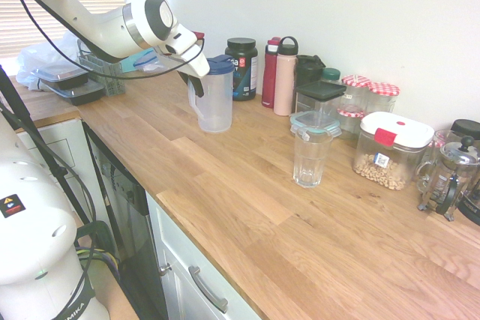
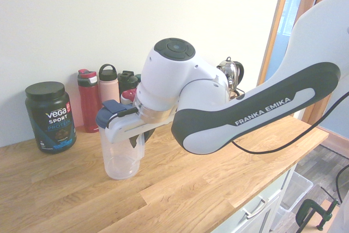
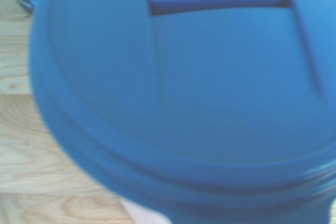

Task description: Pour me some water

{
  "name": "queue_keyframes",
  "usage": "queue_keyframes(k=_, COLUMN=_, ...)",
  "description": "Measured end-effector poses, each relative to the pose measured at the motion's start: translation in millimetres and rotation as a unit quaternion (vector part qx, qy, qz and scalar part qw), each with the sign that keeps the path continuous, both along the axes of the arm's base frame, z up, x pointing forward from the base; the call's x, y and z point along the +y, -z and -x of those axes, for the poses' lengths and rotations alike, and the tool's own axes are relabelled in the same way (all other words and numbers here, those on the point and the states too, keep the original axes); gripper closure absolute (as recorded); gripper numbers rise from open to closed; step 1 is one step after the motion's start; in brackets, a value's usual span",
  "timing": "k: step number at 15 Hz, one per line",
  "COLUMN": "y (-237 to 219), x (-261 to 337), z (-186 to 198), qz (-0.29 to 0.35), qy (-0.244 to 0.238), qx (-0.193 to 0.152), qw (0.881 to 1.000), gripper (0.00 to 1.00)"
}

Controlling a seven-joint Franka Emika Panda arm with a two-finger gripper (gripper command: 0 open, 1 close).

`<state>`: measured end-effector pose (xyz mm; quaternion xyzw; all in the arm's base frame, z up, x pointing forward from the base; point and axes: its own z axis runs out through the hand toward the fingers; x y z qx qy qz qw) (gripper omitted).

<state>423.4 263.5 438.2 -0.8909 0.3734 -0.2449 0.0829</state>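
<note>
Blue lid (image 3: pixel 184 93), closest; jug (image 1: pixel 216 106) upright beneath, beside end effector (image 1: pixel 196 89) at handle side, probably to lift and tip. Cannot tell if gripped. Glass (image 1: pixel 308 161) well apart from end effector on surface (image 1: pixel 225 207), presumably for receiving water.

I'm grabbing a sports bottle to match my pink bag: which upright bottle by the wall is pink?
The pink bottle with the black loop cap; its neighbour is red.

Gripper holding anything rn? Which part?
Looks like the gripper has the blue-lidded pitcher by its handle; whether the fingers fully grip it can't be told.
</note>
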Motion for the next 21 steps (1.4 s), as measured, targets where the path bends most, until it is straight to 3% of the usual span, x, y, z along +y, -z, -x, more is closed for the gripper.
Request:
queue_keyframes(k=11, y=-20.0, x=-12.4, z=8.1, qz=-0.002, qy=0.003, qx=-0.008, qw=1.0, gripper=1.0)
queue_keyframes(k=18, y=-62.7, x=-104.7, z=88.1, qz=0.008, qy=0.01, qx=0.028, qw=1.0, gripper=1.0)
queue_keyframes(k=21, y=-72.5, x=-162.2, z=118.0, qz=0.009, qy=-0.015, qx=0.055, qw=0.998, gripper=1.0)
